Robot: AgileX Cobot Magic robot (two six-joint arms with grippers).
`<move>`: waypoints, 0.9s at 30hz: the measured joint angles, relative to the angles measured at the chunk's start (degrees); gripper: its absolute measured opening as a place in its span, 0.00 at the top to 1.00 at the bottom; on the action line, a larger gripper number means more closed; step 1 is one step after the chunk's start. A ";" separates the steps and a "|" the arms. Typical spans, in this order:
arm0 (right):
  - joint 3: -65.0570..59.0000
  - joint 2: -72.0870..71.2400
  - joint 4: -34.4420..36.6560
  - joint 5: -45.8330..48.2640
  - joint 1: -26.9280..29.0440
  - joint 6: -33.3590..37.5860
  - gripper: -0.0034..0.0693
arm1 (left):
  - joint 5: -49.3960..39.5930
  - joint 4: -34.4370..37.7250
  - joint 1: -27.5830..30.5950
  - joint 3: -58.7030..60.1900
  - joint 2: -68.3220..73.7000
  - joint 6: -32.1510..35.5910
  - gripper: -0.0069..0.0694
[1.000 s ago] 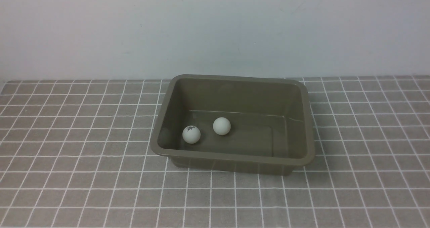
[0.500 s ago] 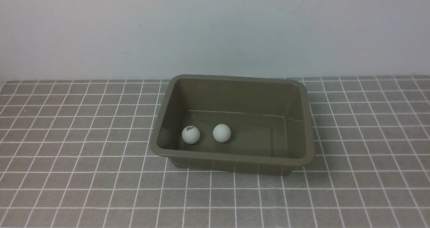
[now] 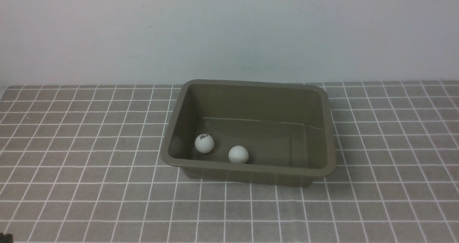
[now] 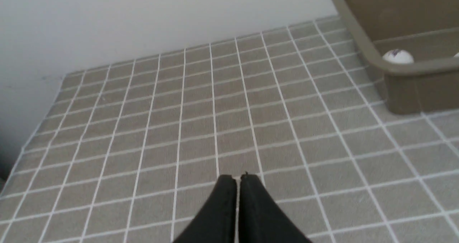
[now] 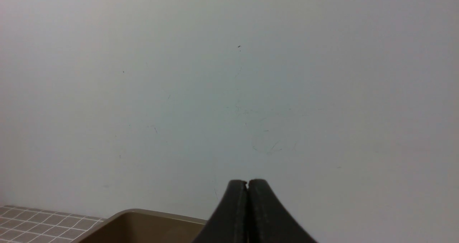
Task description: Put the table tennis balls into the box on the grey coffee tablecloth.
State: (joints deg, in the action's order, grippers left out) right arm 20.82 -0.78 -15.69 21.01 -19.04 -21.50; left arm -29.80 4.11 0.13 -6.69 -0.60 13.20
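Note:
The olive-grey box [image 3: 324, 128] stands on the grey coffee tablecloth [image 3: 89, 146], mid-table. Both white table tennis balls lie inside it: the logo ball [image 3: 204, 143] near the left wall, the plain ball [image 3: 238, 154] by the front wall. In the left wrist view the box [image 4: 408, 92] shows with the logo ball [image 4: 398, 56] inside. My left gripper [image 4: 238, 176] is shut and empty, low over the cloth left of the box. My right gripper [image 5: 247, 182] is shut and empty, raised, facing the wall, with the box rim [image 5: 143, 214] below it. Neither gripper's jaws show in the front view.
A pale wall [image 3: 229, 31] rises right behind the cloth's back edge. The cloth's left edge [image 4: 32, 135] shows in the left wrist view. A small dark bit of the left arm [image 3: 5, 238] sits at the front view's lower left corner.
The plain ball has rolled from the box's middle toward the front wall. The logo ball has stayed in place. A dark bit of arm now shows at the lower left corner.

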 joint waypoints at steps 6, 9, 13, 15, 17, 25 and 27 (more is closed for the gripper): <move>0.00 0.00 0.00 0.14 0.00 0.00 0.97 | 4.93 -0.81 -1.92 7.53 -0.03 -2.21 0.92; 0.00 0.00 0.00 0.14 0.00 0.00 0.97 | 6.23 -0.81 -4.93 7.75 -0.03 -3.03 0.92; 0.00 0.00 0.00 0.14 0.00 -0.11 0.97 | 7.92 -0.81 -5.83 8.07 -0.03 -3.66 0.92; 0.00 0.00 0.00 0.14 0.00 -0.11 0.97 | 8.07 -0.81 -5.90 8.07 -0.03 -3.66 0.92; 0.00 0.00 0.00 0.19 0.00 -0.11 0.97 | 8.07 -0.81 -5.90 8.07 -0.03 -3.72 0.92; 0.00 0.00 -0.05 0.19 0.00 -0.11 0.97 | 8.13 -0.85 -5.90 8.11 -0.03 -3.72 0.92; 0.00 0.00 -0.05 0.19 0.00 -0.11 0.97 | 8.13 -0.85 -5.90 8.11 -0.03 -3.72 0.92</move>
State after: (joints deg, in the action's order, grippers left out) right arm 20.82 -0.78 -15.74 21.19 -19.04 -21.61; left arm -21.68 3.26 -5.77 1.42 -0.63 9.48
